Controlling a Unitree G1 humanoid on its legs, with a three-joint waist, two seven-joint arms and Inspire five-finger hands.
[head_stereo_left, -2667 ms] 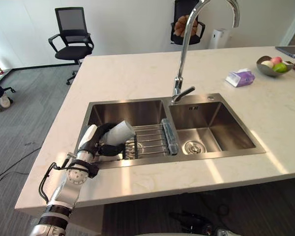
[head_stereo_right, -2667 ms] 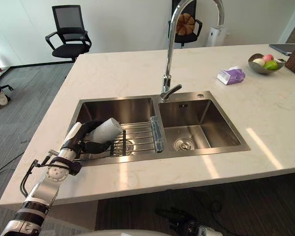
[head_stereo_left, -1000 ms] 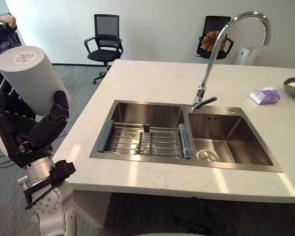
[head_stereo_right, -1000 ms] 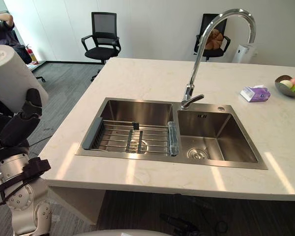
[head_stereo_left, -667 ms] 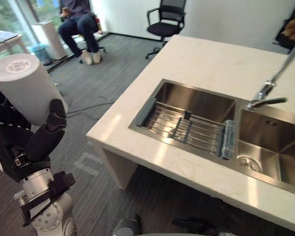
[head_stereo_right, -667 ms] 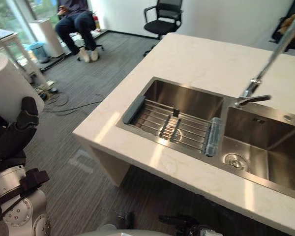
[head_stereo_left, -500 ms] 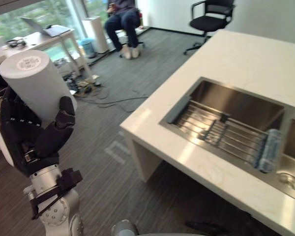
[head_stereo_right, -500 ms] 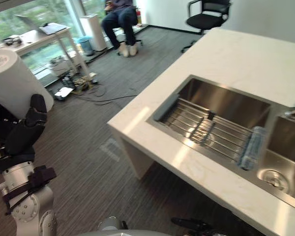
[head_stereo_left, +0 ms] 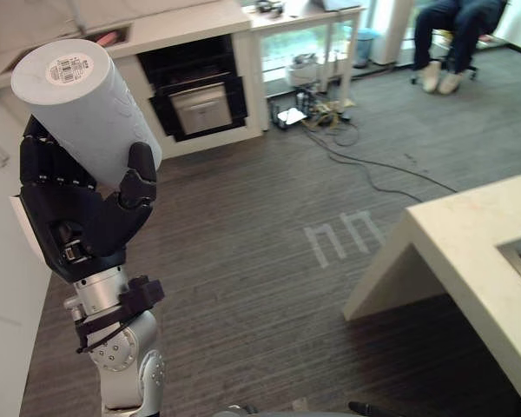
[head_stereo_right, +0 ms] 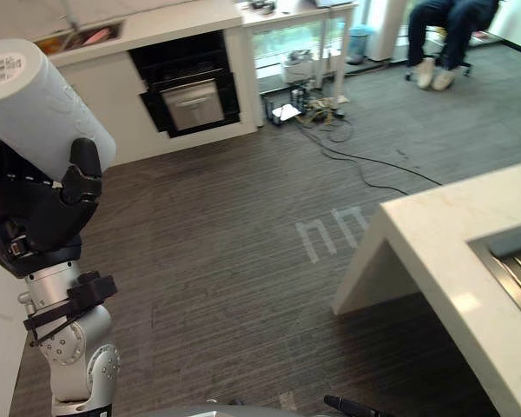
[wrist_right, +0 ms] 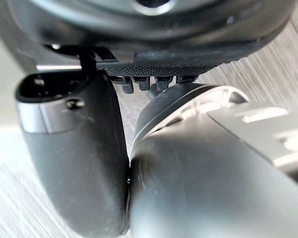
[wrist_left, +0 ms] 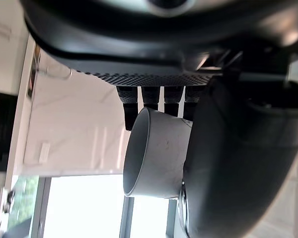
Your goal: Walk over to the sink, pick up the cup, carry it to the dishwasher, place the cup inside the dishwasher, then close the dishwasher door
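My left hand (head_stereo_left: 82, 221) is raised at the left, shut on the pale grey cup (head_stereo_left: 87, 109). The cup is held tilted with its labelled bottom upward. In the left wrist view the cup (wrist_left: 156, 153) shows its open rim, with the fingers (wrist_left: 159, 96) curled behind it and the thumb in front. A dark built-in dishwasher (head_stereo_left: 198, 97) sits in the white cabinet run at the far side of the floor, well beyond the cup. The sink's edge (head_stereo_right: 514, 261) shows at the far right. My right hand (wrist_right: 74, 148) appears relaxed and holds nothing.
The corner of the pale stone counter (head_stereo_left: 482, 252) juts in from the right. Grey carpet floor (head_stereo_left: 269, 287) lies between it and the cabinets. Loose cables (head_stereo_left: 352, 143) trail under a small table (head_stereo_left: 313, 17). A person (head_stereo_left: 451, 35) sits at the far right.
The whole view has swung left, away from the sink and toward the cabinets and dishwasher. The cup stays held up in my left hand.
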